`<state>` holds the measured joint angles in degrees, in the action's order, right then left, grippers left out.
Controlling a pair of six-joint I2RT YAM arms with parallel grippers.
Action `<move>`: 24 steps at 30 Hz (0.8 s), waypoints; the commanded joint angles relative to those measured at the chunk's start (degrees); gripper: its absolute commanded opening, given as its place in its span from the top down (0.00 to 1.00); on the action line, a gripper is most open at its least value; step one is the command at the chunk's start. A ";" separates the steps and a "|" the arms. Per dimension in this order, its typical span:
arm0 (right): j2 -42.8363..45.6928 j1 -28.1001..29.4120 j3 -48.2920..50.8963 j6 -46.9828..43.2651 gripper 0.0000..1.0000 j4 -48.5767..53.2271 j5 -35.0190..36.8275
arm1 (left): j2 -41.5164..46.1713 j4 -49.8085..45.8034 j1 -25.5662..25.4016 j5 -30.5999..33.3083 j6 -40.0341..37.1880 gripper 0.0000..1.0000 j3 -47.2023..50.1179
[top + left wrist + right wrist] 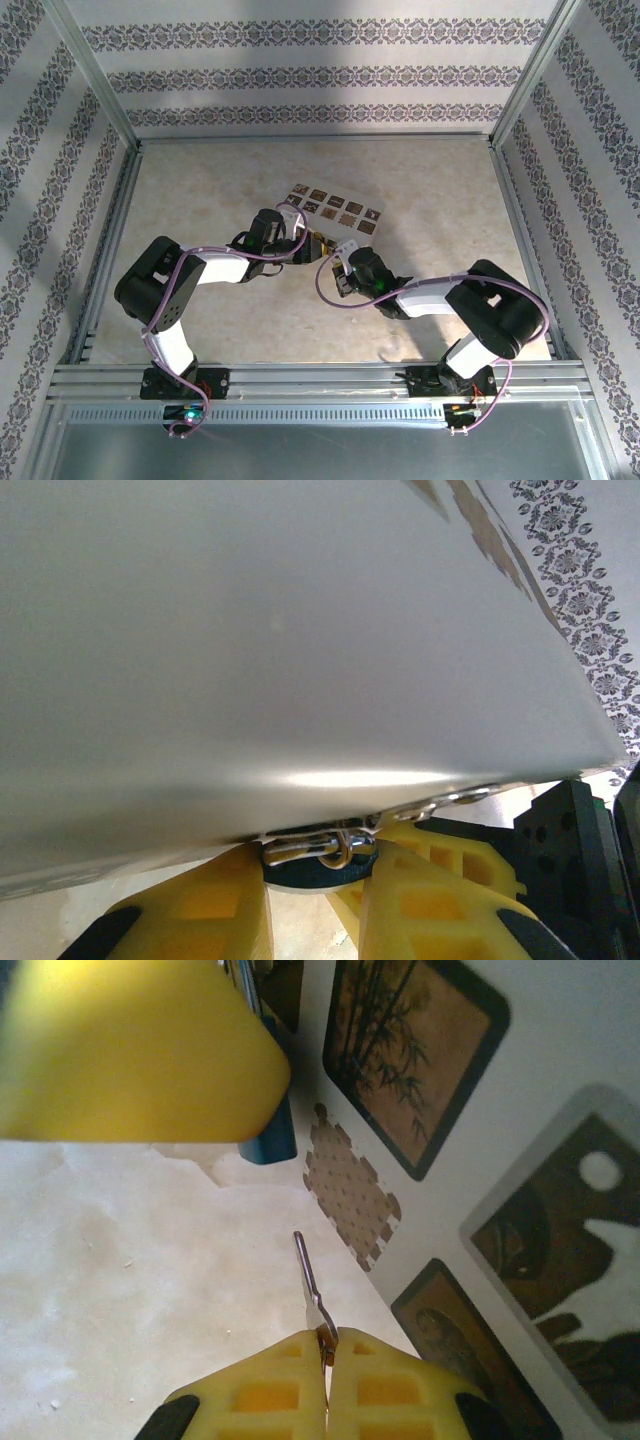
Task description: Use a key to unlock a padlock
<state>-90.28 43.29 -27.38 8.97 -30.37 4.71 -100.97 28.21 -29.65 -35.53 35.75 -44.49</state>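
Beige tabletop; elbows out, wrists together; left jaws tight around padlock, right jaws around key.

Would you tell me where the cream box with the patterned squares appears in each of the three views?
Top external: box mid-frame, slightly above centre.
Left wrist: its pale side spans the upper frame, above the padlock.
Right wrist: its patterned face runs down the right side.
Shared landmark: the blue padlock, beside the box's edge in both wrist views.

The padlock sits at the box edge, the key near it.
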 commanded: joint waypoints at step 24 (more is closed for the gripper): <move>-5.25 0.37 -3.85 1.66 1.00 -9.04 4.36 | 2.35 0.85 -0.86 -0.33 0.29 0.78 -1.03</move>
<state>-94.78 43.29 -29.89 9.63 -36.16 6.98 -100.86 27.81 -29.65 -34.65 36.10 -44.49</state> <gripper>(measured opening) 0.044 0.220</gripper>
